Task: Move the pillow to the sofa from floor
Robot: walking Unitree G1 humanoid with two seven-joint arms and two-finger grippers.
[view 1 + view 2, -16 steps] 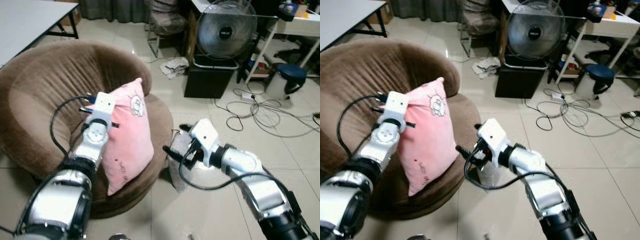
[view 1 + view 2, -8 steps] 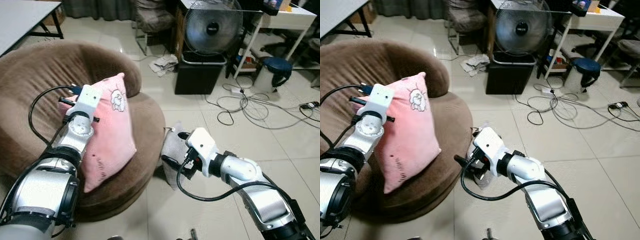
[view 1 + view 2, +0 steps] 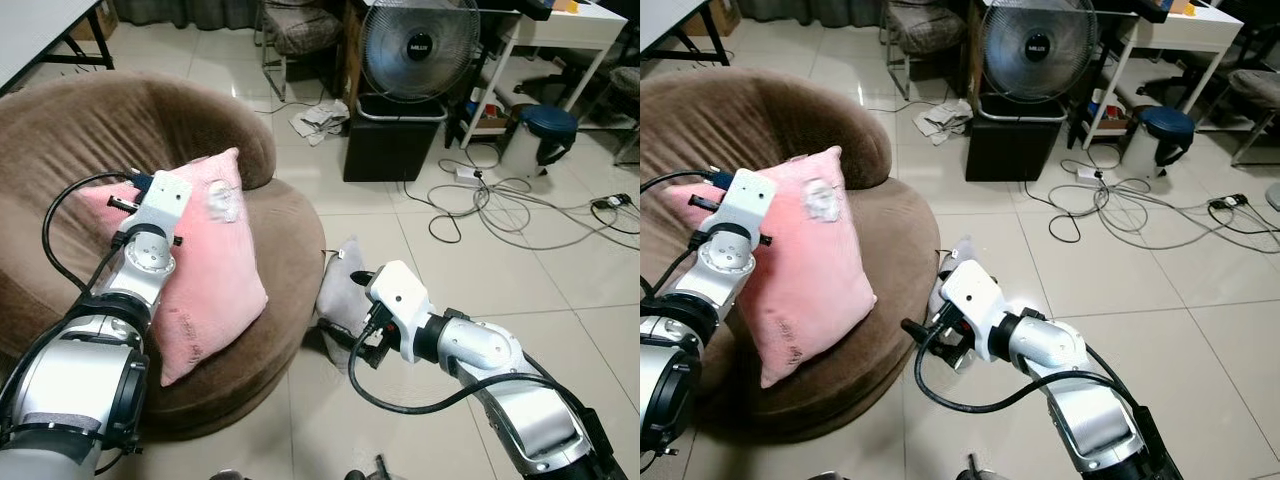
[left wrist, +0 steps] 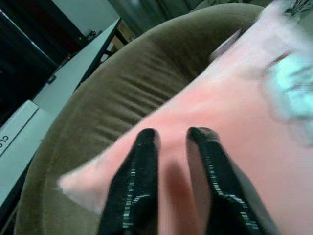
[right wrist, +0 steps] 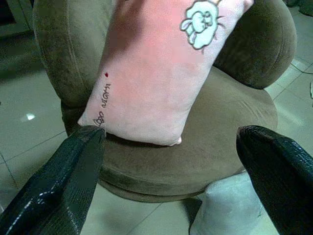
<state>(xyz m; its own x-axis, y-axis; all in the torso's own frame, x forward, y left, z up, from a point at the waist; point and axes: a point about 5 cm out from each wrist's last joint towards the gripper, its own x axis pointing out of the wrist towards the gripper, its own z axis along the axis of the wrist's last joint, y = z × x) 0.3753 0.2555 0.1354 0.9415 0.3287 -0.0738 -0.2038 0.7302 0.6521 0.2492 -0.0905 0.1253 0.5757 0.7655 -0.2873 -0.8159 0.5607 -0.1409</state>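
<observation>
While the sofa [image 3: 60,160] already carries the pink pillow [image 3: 215,270], it stands tilted on edge against the backrest, near its top corner the slightly open left claw [image 4: 171,147], though whether that pinches it I cannot tell. Risk, in my judgement: if not held, it may topple forward off the seat. Right claw [image 5: 171,147] gapes wide and empty beside a grey pillow [image 3: 338,290] on the floor, which it could nudge.

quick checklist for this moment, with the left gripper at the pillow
1. Pillow on the sofa seat, off the floor: ok.
2. Pillow lies settled: not ok, it stands tilted against the backrest.
3. Left gripper hold: fingers slightly parted at the pillow's pink fabric, real pinch cannot tell.
4. Right gripper free: ok, open, low beside the sofa.
5. Right arm's way back: not ok, a grey cushion lies on the floor beside it.
</observation>
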